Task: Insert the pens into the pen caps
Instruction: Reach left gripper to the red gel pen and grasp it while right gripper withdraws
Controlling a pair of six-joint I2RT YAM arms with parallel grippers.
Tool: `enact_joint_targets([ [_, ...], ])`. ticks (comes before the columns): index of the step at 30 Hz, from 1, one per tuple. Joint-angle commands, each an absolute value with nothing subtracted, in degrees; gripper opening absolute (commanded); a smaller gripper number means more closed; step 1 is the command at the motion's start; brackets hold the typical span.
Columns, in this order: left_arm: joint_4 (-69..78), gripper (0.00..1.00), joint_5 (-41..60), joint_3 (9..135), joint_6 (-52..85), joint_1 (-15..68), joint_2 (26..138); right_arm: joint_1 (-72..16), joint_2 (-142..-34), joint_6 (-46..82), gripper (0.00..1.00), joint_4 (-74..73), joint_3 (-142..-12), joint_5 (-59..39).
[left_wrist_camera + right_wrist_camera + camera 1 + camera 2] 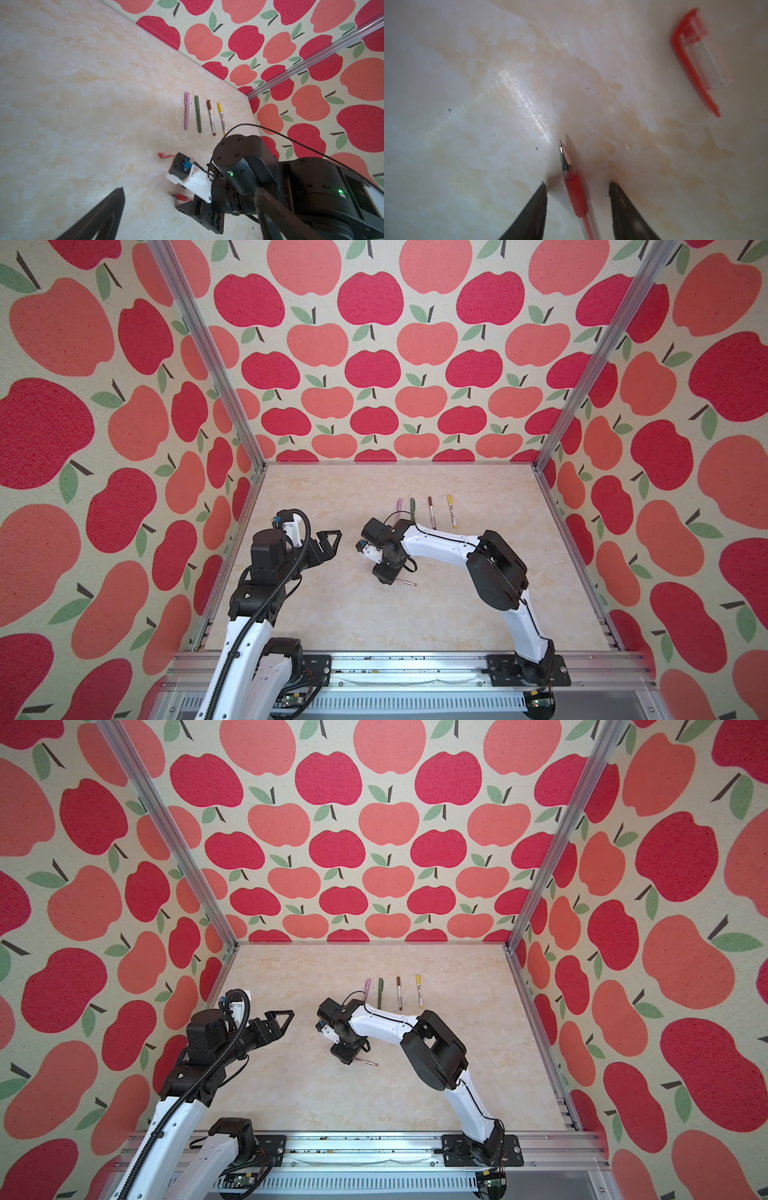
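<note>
right gripper [577, 183]: parted astride red pen [575, 193], for pickup
red cap [693, 35]: laid beyond its fingertips, unfitted
left gripper [332, 540]: wide, empty, likely meant for cap

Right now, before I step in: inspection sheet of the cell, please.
Surface: marbled beige tabletop, a few dark specks.
Job's things: pink pen, green pen, brown-capped pen, yellow-capped pen, all capped, in a row at the back; red pen uncapped, lying flat; red cap apart from it.
Clutter: nothing seen.
Pincers: left pincer open, empty; right pincer open, straddling the red pen.
Cables: black cable looped over right wrist; corrugated conduit along left arm.
Surroundings: apple-print walls, aluminium frame.
</note>
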State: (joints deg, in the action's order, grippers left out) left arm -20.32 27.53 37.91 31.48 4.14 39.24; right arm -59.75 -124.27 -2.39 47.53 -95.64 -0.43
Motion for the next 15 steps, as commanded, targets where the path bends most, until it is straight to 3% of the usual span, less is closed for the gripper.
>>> enact_joint_targets([
  [1,-18.9,0.99,27.6,37.4,31.9,3.9,38.8,-60.3,-126.6,-3.5,0.45,49.8,-97.0,1.3],
  [15,-18.9,0.99,27.5,37.1,32.2,3.8,38.9,-60.8,-127.8,-2.7,0.2,49.5,-96.0,2.0],
])
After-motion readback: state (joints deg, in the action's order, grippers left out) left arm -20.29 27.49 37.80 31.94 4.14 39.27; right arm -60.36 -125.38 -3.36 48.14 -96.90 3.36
